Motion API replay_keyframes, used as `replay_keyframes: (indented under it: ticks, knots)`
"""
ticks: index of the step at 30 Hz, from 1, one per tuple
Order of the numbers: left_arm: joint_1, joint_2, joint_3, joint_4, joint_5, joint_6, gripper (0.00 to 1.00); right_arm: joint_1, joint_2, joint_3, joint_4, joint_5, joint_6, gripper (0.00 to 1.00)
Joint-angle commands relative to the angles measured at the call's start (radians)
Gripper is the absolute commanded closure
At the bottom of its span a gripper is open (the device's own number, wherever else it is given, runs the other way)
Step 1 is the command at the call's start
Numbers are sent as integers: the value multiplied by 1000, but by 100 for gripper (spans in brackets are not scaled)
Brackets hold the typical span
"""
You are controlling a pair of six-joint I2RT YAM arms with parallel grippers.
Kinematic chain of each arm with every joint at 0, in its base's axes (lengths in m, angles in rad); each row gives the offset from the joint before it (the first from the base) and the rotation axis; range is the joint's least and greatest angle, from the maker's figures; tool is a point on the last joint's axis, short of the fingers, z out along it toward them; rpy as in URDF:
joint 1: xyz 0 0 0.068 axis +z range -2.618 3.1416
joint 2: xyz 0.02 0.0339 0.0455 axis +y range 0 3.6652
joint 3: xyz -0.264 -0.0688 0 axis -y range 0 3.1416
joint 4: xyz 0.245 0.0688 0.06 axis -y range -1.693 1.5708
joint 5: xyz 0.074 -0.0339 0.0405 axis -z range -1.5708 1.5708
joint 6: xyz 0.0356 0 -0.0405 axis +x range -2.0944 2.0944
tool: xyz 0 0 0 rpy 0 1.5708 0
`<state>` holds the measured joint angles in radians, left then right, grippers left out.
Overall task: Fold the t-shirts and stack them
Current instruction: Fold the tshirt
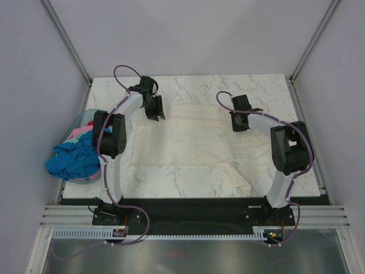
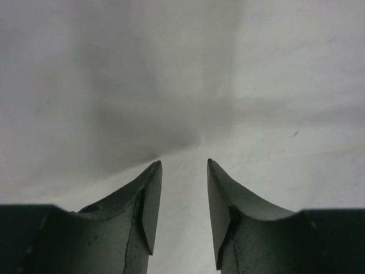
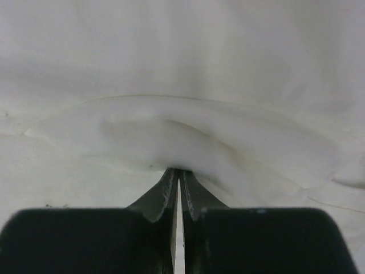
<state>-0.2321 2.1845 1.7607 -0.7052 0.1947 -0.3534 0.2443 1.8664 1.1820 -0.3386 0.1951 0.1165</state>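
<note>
Cream-white t-shirt [image 1: 188, 142] lies spread flat on the worktop [image 1: 262, 91] between the arms. Other t-shirts [image 1: 74, 157] (blue, pink, teal) are heaped in the basket [image 1: 80, 119] at the left edge. Step in hand, as I read it: take the far edge at both ends for the first fold toward the near side. Right fingers [image 3: 165, 194] are nearly together at the far right edge, with a ridge of cloth bunched at their tips and only a sliver of gap, so it looks like a pinch on the shirt. Left fingers [image 2: 145, 200] are apart, low over a pale surface by the far left corner, nothing between them. Can't tell from the wrist view whether that surface is cloth or worktop. To do it well: don't lift the right side alone, since that would skew the shirt. Bring the left down so the tips straddle the hem, then close. Can't tell if the right pinch has both layers, so I'd want a deep bite, not just the crest of the wrinkle. Then raise both ends together, level, edge taut between them, and carry it toward the near hem so the edges line up. Risks: thin cloth slipping out of a shallow pinch, or the left closing on bare marble.
</note>
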Motion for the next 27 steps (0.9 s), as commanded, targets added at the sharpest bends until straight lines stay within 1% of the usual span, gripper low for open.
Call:
replay_keyframes:
  ticks: [1,3,6,7,10,14,17,20,21,23,27]
  knots:
    - [4,30,65,15,-35,-25,55,-2,14,60,-16,36,-11,92]
    - [4,44,72,13,-43,-24,55,0,19,79,-54,43,-11,100]
    - [4,64,63,12,-67,-21,55,0,7,132,-132,11,12,100]
    - [4,69,60,13,-75,-21,55,0,-1,140,-152,-23,29,100]
    - [4,89,51,13,-80,-21,55,0,-44,133,-197,-84,55,100]
    - [4,109,48,13,-83,-21,55,0,-79,134,-260,-121,87,100]
    - [4,116,43,15,-80,-15,55,-5,-95,126,-263,-166,89,100]
    - [4,113,42,13,-106,-6,55,-19,-102,136,-275,-192,97,100]
    - [4,115,42,13,-115,-4,55,-29,-102,139,-275,-194,118,100]
    - [5,113,40,13,-115,-4,55,-33,-101,143,-275,-268,135,100]
    - [4,115,39,12,-115,-6,55,-34,-90,130,-274,-286,199,100]
